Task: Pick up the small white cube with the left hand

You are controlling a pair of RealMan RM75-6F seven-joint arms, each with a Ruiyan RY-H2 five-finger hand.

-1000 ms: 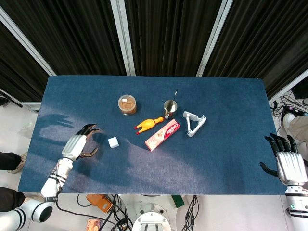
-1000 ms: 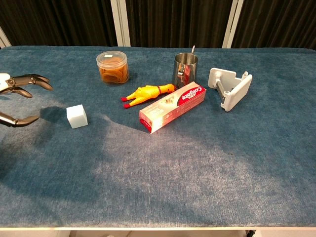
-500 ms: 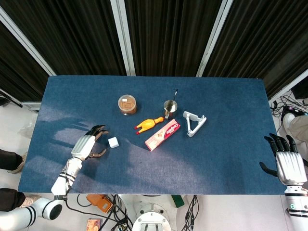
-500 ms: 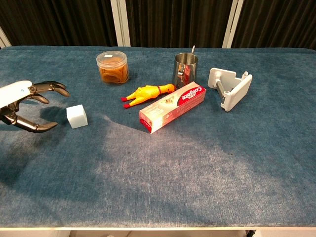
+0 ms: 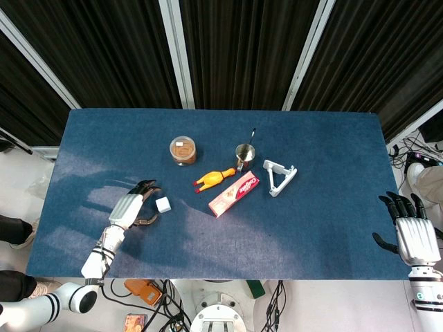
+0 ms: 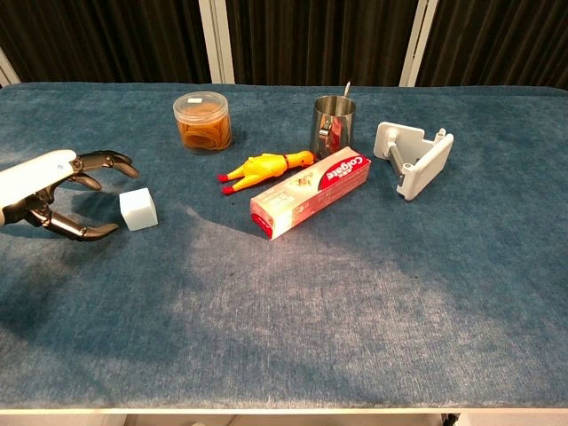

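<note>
Left robot hand (image 6: 67, 191): low over the blue table (image 6: 355, 302), fingers spread and curved toward the cube, holding nothing; its dark fingertips (image 6: 122, 163) stop just short of the cube.
Small white cube (image 6: 138, 209): on the table just beside the left robot hand, in the gap its fingers and thumb bracket; not lifted, apart from the other things.
Clear round tub (image 6: 202, 122): farther back, brown contents inside, lid on.
Rubber chicken (image 6: 264, 167): yellow, lying on its side near the table's middle.
Toothpaste box (image 6: 309, 193): red and white, lying diagonally just beside the chicken.
Steel cup (image 6: 333, 126): upright behind the box, a thin handle sticking out of it.
White plastic stand (image 6: 414, 158): right of the cup.
Right robot hand (image 5: 415, 232): at the table's near right edge, fingers straight and apart, empty.
</note>
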